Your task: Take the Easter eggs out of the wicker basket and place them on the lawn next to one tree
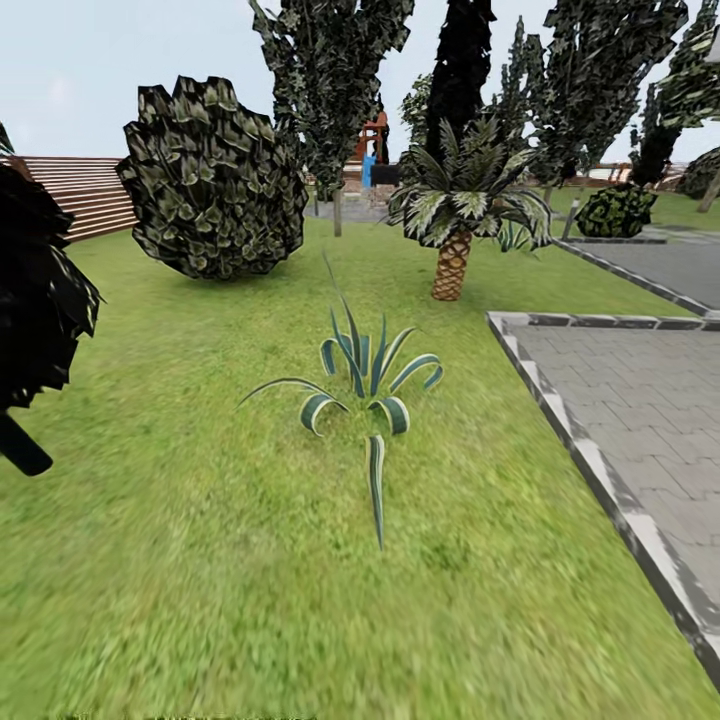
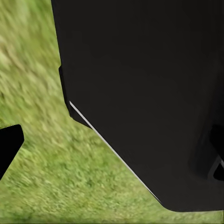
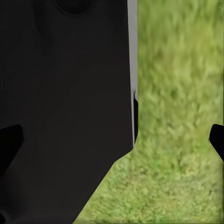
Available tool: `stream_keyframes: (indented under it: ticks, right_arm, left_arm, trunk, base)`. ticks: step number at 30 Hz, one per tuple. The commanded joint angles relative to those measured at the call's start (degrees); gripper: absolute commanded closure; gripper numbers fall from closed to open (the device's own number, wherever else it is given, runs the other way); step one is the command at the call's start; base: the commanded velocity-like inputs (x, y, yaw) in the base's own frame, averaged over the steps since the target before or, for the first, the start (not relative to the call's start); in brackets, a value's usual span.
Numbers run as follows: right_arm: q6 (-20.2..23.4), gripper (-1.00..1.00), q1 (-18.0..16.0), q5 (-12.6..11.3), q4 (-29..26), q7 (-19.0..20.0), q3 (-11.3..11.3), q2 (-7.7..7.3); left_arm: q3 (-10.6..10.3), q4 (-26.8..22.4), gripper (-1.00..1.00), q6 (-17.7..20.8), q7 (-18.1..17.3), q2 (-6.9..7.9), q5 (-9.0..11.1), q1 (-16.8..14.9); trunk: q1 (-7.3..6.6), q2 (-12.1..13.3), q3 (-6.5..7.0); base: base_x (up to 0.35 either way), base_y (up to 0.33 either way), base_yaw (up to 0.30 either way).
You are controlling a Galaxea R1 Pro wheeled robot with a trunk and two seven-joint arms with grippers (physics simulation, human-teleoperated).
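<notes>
head: I see lawn [image 1: 200, 560], striped plant [image 1: 365, 390] at 12, palm [image 1: 455, 250] at 1, paving [image 1: 640, 400] at 3; no basket or eggs, so I risk wandering or clipping the plant | left wrist: grass, dark body; tool state unclear | right wrist: same, can't tell

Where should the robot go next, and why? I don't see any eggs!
Probably keep rolling over the lawn and look around for the basket. Ahead stand a striped spiky plant, a small palm, a round shrub and grey paving.
</notes>
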Motion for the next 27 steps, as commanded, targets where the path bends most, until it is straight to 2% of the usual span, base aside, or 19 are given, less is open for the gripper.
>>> stream_keyframes:
  ticks: [1, 8, 16, 20, 27]
  right_arm:
    - [-0.2, -1.00, -0.1, -0.6, 0.2, 0.3, 0.0, -0.02]
    - [-0.3, -1.00, -0.1, -0.5, 0.2, 0.4, 0.0, -0.03]
    - [-0.3, -1.00, -0.1, -0.2, 0.2, 0.5, 0.4, -0.11]
    - [-0.4, -1.00, -0.1, -0.2, 0.2, 0.5, 0.4, -0.12]
    - [-0.4, -1.00, -0.1, -0.5, 0.2, 0.5, 0.1, -0.11]
  left_arm:
    - [-0.1, -0.1, -1.00, 0.1, -0.2, 0.02, -0.1, 0.0]
    - [-0.2, -0.1, -1.00, 0.5, -0.2, -0.16, -0.4, 0.0]
    - [-0.2, -0.1, -1.00, 0.5, -0.2, -0.33, -0.4, 0.0]
    - [-0.2, -0.1, -1.00, 0.5, -0.2, -0.34, -0.4, 0.0]
    - [-0.3, -0.1, -1.00, 0.5, -0.2, -0.34, -0.5, 0.0]
  trunk:
    - [0.00, 0.0, -0.03]
    - [0.00, 0.0, -0.03]
    - [0.00, 0.0, -0.03]
    - [0.00, 0.0, -0.03]
    - [0.00, 0.0, -0.03]
  base:
    - [0.005, 0.000, 0.258]
    - [0.190, 0.139, 0.241]
    - [0.280, 0.219, 0.036]
    - [0.283, 0.223, -0.119]
    - [0.283, 0.223, -0.276]
